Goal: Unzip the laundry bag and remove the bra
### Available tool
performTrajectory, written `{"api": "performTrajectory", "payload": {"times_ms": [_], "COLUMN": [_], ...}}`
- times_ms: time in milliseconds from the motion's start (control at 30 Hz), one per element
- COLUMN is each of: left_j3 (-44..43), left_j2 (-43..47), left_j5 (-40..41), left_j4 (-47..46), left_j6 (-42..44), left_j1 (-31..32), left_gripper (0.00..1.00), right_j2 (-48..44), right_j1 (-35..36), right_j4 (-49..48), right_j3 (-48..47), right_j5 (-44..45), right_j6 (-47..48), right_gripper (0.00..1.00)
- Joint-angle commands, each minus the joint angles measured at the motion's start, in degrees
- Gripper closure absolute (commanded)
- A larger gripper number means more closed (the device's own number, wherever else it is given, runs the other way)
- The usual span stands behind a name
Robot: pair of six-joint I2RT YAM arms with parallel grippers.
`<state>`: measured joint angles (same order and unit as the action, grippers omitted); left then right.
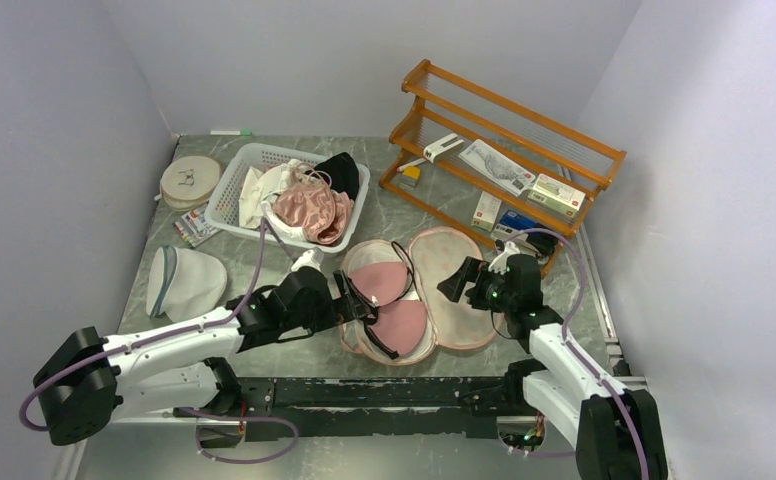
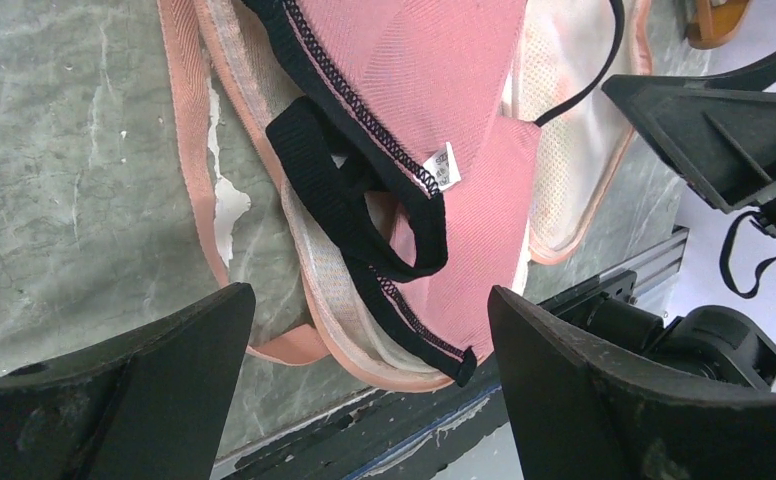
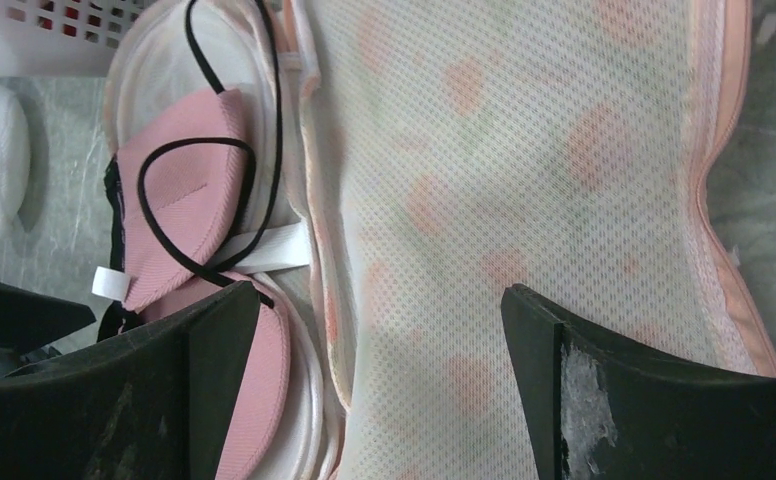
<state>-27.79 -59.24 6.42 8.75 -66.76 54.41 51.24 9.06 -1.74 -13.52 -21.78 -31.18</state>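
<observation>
Bra [image 1: 401, 325] is lying in the unzipped bag [image 1: 461, 290] by the desk's near edge. Left gripper [image 2: 364, 300] and right gripper [image 3: 381, 295] are hovering, jaws apart. Removal is starting: clamp a cup, lift clear.

No text, number or brand can be read in any view. The nearest thing to a label is a small white tag [image 2: 445, 168] sewn at the black-trimmed edge of the bra [image 2: 464, 80] — it bears a few grey marks, too small and blurred to make out. On the wooden rack [image 1: 524, 111] lie several cartons [image 1: 556, 193] and a flat printed pack [image 1: 497, 166] — their print shows only as coloured specks and grey patches, and no letters resolve. A white tab [image 3: 112, 283] beside the bra cup in the right wrist view shows no writing on the side facing the camera.
</observation>
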Motion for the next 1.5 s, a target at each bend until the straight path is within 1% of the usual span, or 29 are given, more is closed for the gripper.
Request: {"api": "performTrajectory", "payload": {"times_ms": [0, 133, 233, 400, 467, 567, 633, 767, 867, 1033, 1200, 1300, 1333, 1400, 1467], "left_j3": [-3.75, -2.49, -1.40, -5.88, -7.85, -8.57, -8.89, -9.18, -10.54, -11.48, -11.10, -11.64, -12.11, -13.42, -14.89], "left_j2": [-2.26, -2.13, -3.85, -10.35, -12.14, -14.08, -15.83, -18.61, -20.64, -22.50, -22.43, -20.60, -19.81, -17.69, -15.84], "left_j5": [0.13, -0.12, -0.35, 0.03, 0.31, 0.66, 0.56, -0.19, -0.28, -0.67, -1.94, -2.67, -2.60, -2.29, -2.13], "left_j4": [0.93, -1.85, -5.33, -5.37, -5.85, -8.45, -9.72, -12.41, -12.20, -12.90, -13.79, -13.31, -12.52, -10.18, -7.71], "left_j6": [-0.66, -1.40, -2.09, 0.23, 1.34, 1.48, 1.33, 1.26, 2.01, 3.00, 3.58, 4.70, 5.18, 6.05, 7.10], "left_j1": [-0.36, -0.35, -0.45, -0.44, -0.45, -0.54, -0.53, -0.58, -0.68, -0.87, -1.76, -1.72, -1.76, -1.74, -1.72], "left_gripper": [0.02, 0.02, 0.02, 0.04, 0.12, 0.18, 0.23, 0.27, 0.29, 0.37, 0.55, 0.72, 0.79, 0.90, 0.93], "right_j2": [-1.46, -3.15, -5.09, -7.31, -7.06, -5.72, -5.22, -5.28, -5.45, -4.80, -4.35, -4.15, -4.07, -3.88, -3.75], "right_j1": [-0.11, -0.16, -0.17, -0.02, -0.09, 0.08, 0.16, 0.23, 0.26, 0.19, 0.34, 0.33, 0.34, 0.32, 0.31], "right_j4": [-4.18, -4.49, -4.67, -5.00, -5.26, -5.45, -5.47, -5.51, -5.47, -5.43, -5.47, -5.47, -5.47, -5.47, -5.44], "right_j3": [0.61, 1.43, 2.26, 3.08, 3.10, 2.79, 2.64, 2.69, 2.79, 2.62, 2.45, 2.37, 2.39, 2.30, 2.33], "right_j5": [-1.35, -1.08, -1.07, -1.26, -1.71, -1.95, -1.96, -1.83, -1.60, -1.42, -1.36, -1.25, -1.18, -1.08, -1.06], "right_j6": [2.04, 1.70, 1.40, 1.22, 1.29, 1.43, 1.47, 1.39, 1.30, 1.30, 1.28, 1.30, 1.25, 1.21, 1.16], "right_gripper": [0.07, 0.07, 0.07, 0.07, 0.07, 0.07, 0.07, 0.07, 0.07, 0.07, 0.07, 0.07, 0.07, 0.07, 0.07]}}
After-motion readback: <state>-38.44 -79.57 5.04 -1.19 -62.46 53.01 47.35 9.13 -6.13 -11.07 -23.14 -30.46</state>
